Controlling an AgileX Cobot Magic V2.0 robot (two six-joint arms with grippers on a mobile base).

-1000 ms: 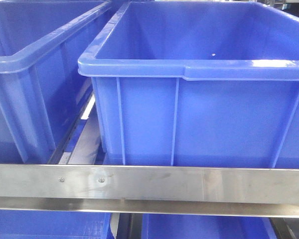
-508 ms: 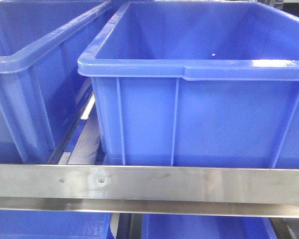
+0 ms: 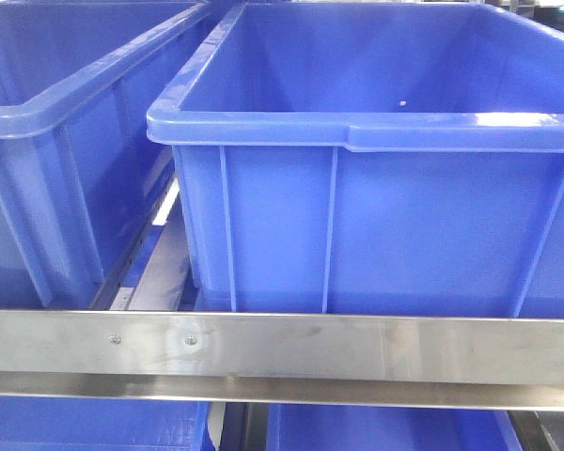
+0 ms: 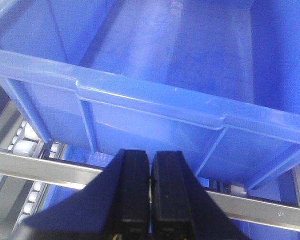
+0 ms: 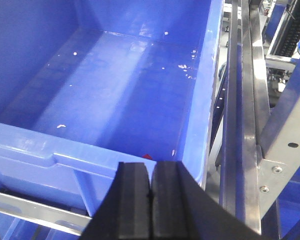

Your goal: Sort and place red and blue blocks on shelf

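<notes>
- Both grippers, left [image 4: 150, 187] and right [image 5: 150, 200], look pinched closed, nothing in them.
- I see a red speck [image 5: 147, 156] inside the bin [image 5: 115, 90], near its front edge, just ahead of my right gripper; probably the red block.
- Blue block: can't spot it.

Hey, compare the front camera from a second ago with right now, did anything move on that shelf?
Nothing visibly changed. The two blue bins sit on the shelf behind the front rail exactly as they did. No block or gripper enters the front view at either time.
</notes>
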